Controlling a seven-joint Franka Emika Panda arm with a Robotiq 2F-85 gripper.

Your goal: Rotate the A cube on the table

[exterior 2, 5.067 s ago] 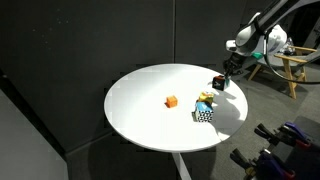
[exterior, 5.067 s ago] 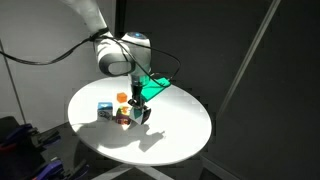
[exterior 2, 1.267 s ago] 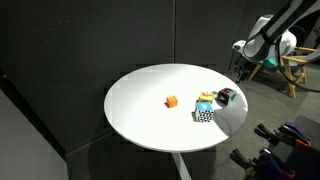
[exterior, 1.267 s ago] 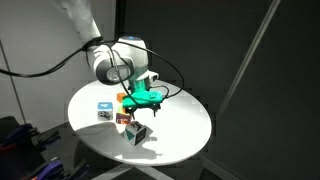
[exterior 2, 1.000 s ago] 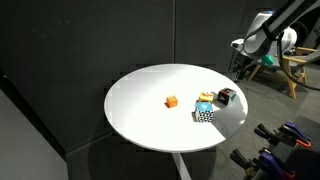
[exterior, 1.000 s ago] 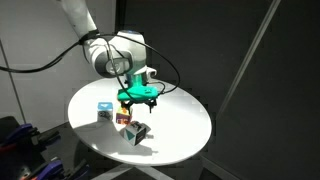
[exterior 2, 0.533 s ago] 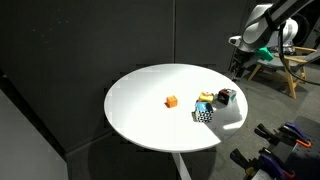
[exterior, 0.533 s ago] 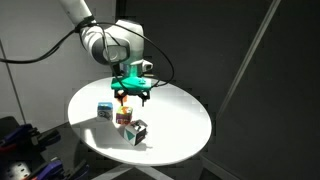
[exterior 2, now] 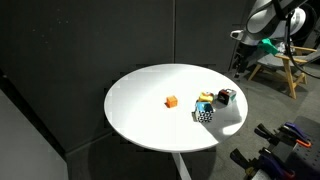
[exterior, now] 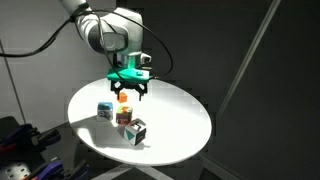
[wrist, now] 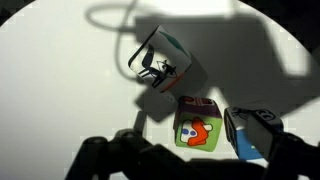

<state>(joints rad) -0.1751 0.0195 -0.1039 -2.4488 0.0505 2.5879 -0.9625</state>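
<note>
The tool (exterior: pixel 130 95) hangs wide and empty above the smooth, round white tabletop (exterior: pixel 180 120). The A cube (exterior: pixel 137 131), sharp-edged in black and white, rests toward the rim just beside a dark reddish cube (exterior: pixel 124 116). The wrist view adds a green top face, probably that neighbour's. An exterior view shows a small orange block (exterior 2: pixel 171 101) outside the wrist frame.

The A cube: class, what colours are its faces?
The A cube has black and white faces, shown best in the wrist view.

A blue-and-white cube (exterior: pixel 104 111) sits near a reddish cube (exterior: pixel 124 116).
</note>
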